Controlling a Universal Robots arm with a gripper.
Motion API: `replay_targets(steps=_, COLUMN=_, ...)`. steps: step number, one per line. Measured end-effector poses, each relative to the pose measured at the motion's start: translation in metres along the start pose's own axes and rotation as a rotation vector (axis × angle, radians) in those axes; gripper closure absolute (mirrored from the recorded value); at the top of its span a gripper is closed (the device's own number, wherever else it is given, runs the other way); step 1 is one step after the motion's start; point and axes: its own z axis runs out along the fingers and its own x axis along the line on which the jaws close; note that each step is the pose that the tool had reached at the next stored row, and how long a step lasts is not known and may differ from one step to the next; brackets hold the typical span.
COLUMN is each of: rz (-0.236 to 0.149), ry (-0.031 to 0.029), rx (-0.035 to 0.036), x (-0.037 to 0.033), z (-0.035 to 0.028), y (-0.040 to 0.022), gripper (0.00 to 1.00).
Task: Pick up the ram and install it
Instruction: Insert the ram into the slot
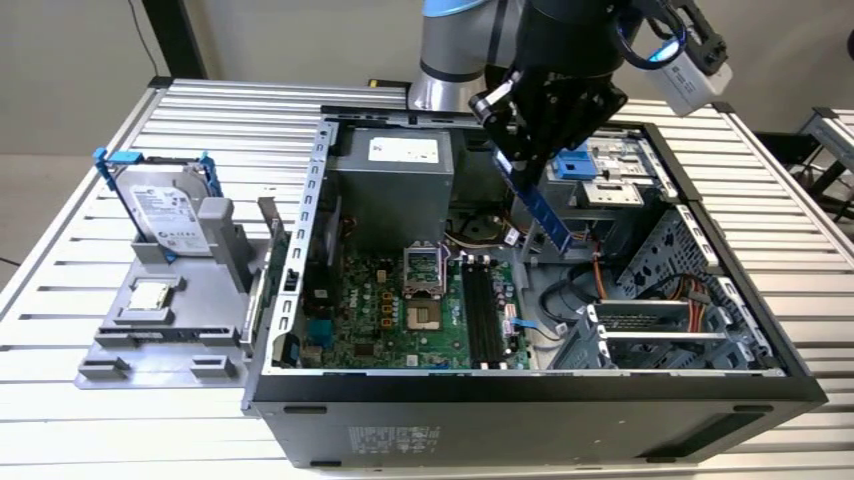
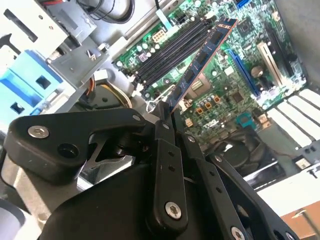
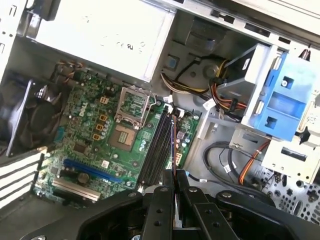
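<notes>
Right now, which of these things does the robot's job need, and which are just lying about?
In the job: long thin ram stick with dark chips, clamped in the black gripper; black memory slots on the green motherboard; open dark computer case.
Lying about: silver hard drive in blue bracket; small square silver processor chip, both on the grey stand.

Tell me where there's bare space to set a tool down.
In the exterior view, bare table nearer than the grey stand and beyond the hard drive. The case is crowded: cables, and the hand holding the ram.
</notes>
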Motion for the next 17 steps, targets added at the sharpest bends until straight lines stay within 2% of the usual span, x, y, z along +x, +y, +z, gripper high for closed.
replay_targets(steps=11, rz=0.157, ry=-0.0029, rx=0.0003, x=0.0, z=0.0, y=0.0, gripper=1.0)
replay_targets(steps=17, rz=0.231, ry=-0.0043, rx=0.0004, x=0.0, z=0.0, y=0.0, gripper=1.0)
